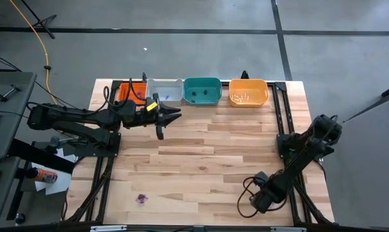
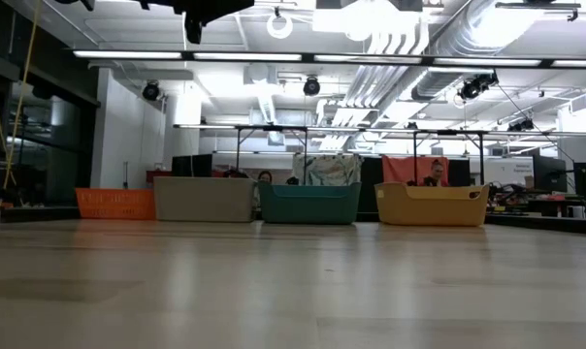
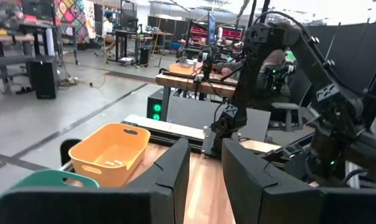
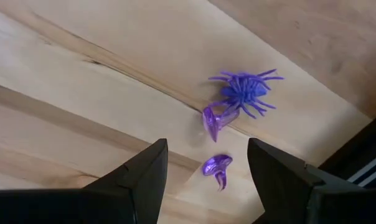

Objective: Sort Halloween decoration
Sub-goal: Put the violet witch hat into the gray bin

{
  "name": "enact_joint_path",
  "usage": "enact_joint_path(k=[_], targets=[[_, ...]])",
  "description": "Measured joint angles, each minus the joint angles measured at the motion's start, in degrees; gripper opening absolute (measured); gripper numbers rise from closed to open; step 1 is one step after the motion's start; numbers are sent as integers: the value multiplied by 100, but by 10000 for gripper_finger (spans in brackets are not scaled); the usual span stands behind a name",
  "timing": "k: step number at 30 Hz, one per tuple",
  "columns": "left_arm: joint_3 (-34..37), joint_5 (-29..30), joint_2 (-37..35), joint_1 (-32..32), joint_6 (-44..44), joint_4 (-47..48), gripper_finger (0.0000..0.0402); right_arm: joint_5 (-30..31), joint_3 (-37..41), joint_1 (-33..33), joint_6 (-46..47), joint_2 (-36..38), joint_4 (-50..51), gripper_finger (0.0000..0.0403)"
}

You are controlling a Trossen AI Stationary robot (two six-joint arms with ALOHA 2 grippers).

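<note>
Near the wooden table's (image 1: 207, 154) front right edge: right gripper (image 4: 206, 180) spread wide over a purple plastic spider (image 4: 244, 90) and two purple trinkets (image 4: 216, 167). Toward the back edge: left gripper (image 1: 170, 116), fingers apart, empty, before the grey plastic tray (image 1: 165, 92).

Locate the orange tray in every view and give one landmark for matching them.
High view: orange tray, far edge of the table, rightmost of four.
Low view: orange tray, right end of the row.
Left wrist view: orange tray, left of centre.
Right wrist view: not in it.
Shared landmark: the green tray next to it.
</note>
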State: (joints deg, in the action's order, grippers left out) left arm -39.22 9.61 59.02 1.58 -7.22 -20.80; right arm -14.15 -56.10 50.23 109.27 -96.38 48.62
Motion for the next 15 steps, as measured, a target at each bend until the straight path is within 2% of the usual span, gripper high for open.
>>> enact_joint_path(k=[7, 15], targets=[[0, 0, 0, 0, -318, -2, 83, 111, 111, 123, 29, -2, 8, 209], [0, -2, 0, -11, -318, -4, 83, 185, 264, 125, 128, -2, -335, 153]])
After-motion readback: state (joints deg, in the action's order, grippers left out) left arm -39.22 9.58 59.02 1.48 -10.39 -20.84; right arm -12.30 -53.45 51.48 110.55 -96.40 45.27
